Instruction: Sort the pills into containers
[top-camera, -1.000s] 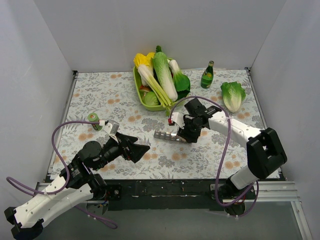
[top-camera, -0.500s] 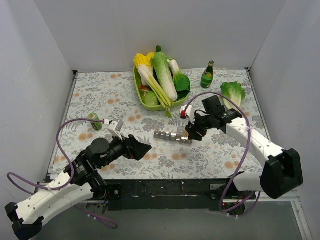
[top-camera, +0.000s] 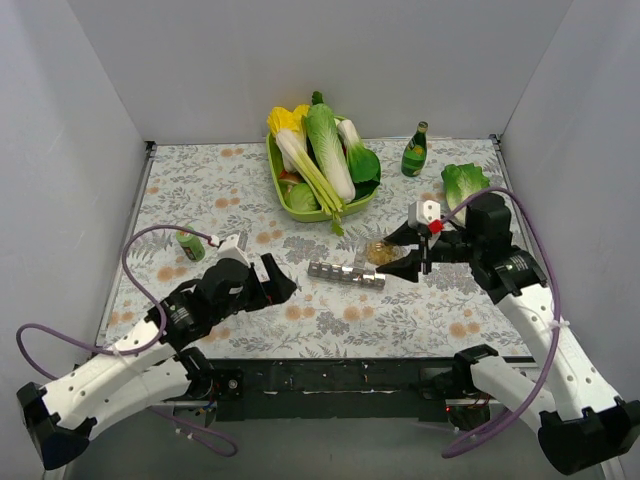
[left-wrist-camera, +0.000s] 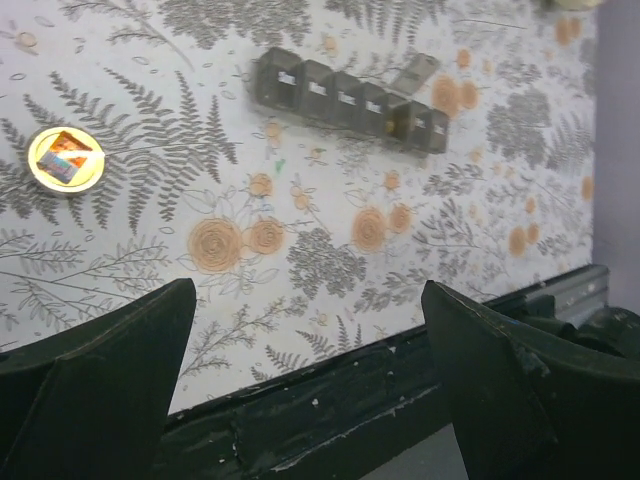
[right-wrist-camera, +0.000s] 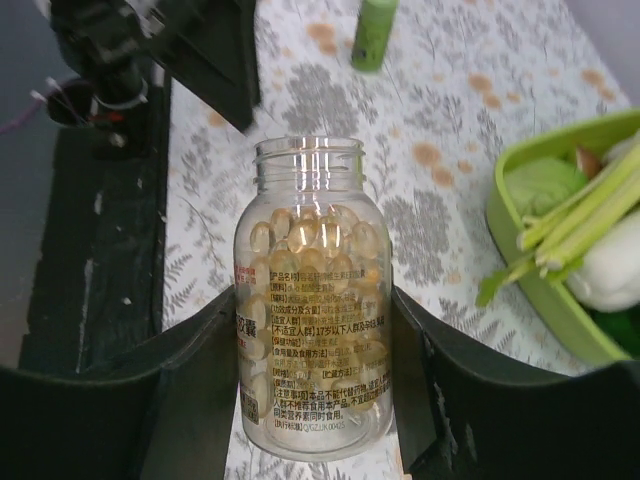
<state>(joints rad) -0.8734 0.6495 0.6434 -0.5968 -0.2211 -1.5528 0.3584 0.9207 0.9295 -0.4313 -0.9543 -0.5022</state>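
**Uncapped pill bottle held beside compartment strip**

The right gripper (right-wrist-camera: 312, 330) is clamped on a clear pill bottle (right-wrist-camera: 308, 180), one finger against each side; the bottle has no cap, is partly filled with yellow pills (right-wrist-camera: 310, 240), and its mouth points toward the containers (top-camera: 347, 273). This grey strip of joined compartments lies near the middle of the flower-patterned table (top-camera: 200, 190), just left of the bottle; one lid (left-wrist-camera: 415, 72) near its end stands raised. The left gripper (left-wrist-camera: 308, 290) hovers left of the strip, spread wide and empty. A green tray (top-camera: 322, 216) of vegetables, a green bottle (top-camera: 414, 150) and a small green can (top-camera: 190, 245) stand well apart.
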